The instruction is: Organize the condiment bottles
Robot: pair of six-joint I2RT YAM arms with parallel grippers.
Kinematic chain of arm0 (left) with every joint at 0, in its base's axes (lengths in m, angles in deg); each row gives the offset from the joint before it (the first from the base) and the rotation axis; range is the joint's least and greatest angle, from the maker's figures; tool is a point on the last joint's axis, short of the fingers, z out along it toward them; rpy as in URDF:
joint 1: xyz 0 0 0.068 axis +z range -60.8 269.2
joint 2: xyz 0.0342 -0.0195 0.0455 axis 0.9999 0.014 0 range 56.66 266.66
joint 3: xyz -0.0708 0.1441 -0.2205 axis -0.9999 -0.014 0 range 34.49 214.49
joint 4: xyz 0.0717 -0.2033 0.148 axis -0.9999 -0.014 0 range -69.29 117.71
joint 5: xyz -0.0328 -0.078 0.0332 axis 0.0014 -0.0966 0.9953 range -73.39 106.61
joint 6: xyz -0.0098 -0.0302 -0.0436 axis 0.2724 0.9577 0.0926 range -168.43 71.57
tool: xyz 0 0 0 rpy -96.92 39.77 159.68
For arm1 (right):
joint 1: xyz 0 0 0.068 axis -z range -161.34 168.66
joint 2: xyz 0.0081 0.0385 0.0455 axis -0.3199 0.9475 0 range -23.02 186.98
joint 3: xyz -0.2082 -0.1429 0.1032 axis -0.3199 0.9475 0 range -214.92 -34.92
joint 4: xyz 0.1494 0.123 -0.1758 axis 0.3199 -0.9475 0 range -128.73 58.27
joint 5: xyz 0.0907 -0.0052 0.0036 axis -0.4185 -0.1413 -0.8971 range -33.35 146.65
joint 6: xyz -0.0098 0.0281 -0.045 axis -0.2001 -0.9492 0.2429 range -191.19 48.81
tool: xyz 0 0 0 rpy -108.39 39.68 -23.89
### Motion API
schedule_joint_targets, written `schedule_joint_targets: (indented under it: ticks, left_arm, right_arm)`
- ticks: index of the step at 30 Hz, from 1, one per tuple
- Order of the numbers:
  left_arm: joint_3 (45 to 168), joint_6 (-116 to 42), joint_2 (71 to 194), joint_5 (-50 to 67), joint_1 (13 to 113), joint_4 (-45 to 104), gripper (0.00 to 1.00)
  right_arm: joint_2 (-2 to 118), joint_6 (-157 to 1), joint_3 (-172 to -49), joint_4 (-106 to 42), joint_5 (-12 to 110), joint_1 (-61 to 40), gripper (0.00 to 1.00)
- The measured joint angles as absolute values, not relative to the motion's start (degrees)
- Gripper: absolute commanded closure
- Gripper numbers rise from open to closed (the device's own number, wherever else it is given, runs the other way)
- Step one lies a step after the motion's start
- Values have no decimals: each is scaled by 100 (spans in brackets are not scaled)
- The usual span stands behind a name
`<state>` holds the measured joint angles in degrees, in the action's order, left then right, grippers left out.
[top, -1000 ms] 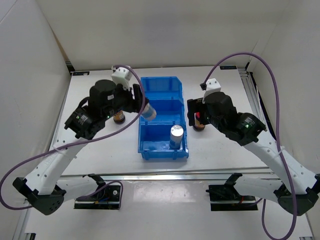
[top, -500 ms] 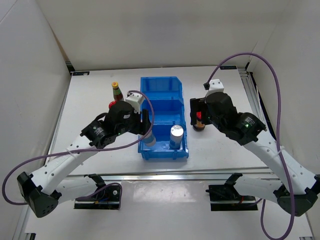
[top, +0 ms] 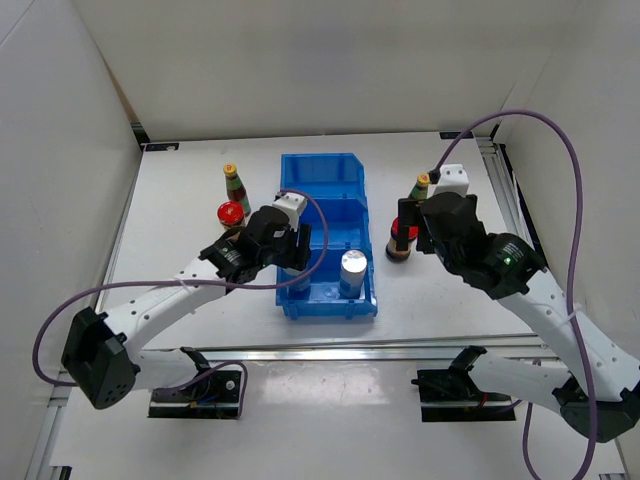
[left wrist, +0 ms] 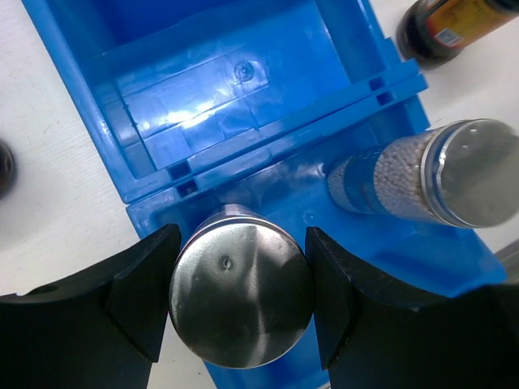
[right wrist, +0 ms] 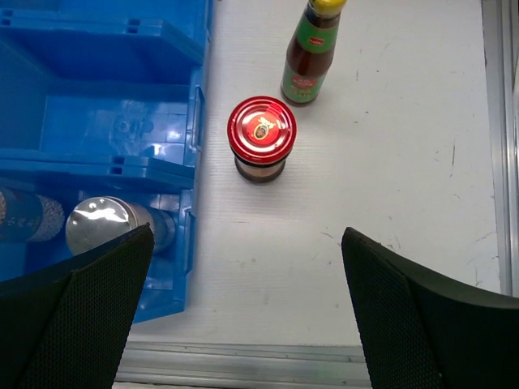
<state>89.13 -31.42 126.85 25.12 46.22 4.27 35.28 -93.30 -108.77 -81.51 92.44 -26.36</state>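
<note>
My left gripper [top: 291, 262] is shut on a white-blue shaker with a silver cap [left wrist: 241, 293], held upright in the near compartment of the blue bin [top: 325, 170]. The second shaker [top: 352, 270] stands in the same compartment to the right and shows in the left wrist view [left wrist: 430, 174]. A red-lid jar [top: 231, 213] and a slim orange-capped bottle [top: 234, 185] stand left of the bin. My right gripper [right wrist: 247, 324] is open and empty above the table right of the bin. Ahead of it stand the other red-lid jar [right wrist: 261, 138] and slim bottle [right wrist: 312, 53].
The bin [right wrist: 122, 49] has two more compartments, middle and far, with nothing in them. White walls enclose the table on the left, back and right. A metal rail [right wrist: 324, 361] runs along the table's near edge.
My left gripper has carried the shaker from over the bin's left wall down into the near compartment. My right gripper has pulled back from the jar, uncovering the slim bottle.
</note>
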Motion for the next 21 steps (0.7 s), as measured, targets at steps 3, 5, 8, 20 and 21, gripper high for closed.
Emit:
schedule_joint_targets:
  ticks: [3,5,8,20,21]
  left_arm:
    - [8882,-3148,12867,2543,4622,508,40]
    - [8871,-3148,12912,2551,4617,542,27]
    - [8871,-3183,12921,2578,4593,591,16]
    - [9398,-3197,12827,2860,4388,591,0]
    - [9507,-3194,12709,2989,4368,547,0]
  right_arm:
    - [3458,-9335,-10770,-8221,9274,-2636,0]
    - [3452,-9361,-10700,-8300,9274,-2636,0]
    - [3474,-9418,-10625,-8398,9274,-2636,0]
    - [3568,-9475,-10420,-8409,9322,-2341,0]
    - [3637,-9472,-10370,-8378,9207,-2153,0]
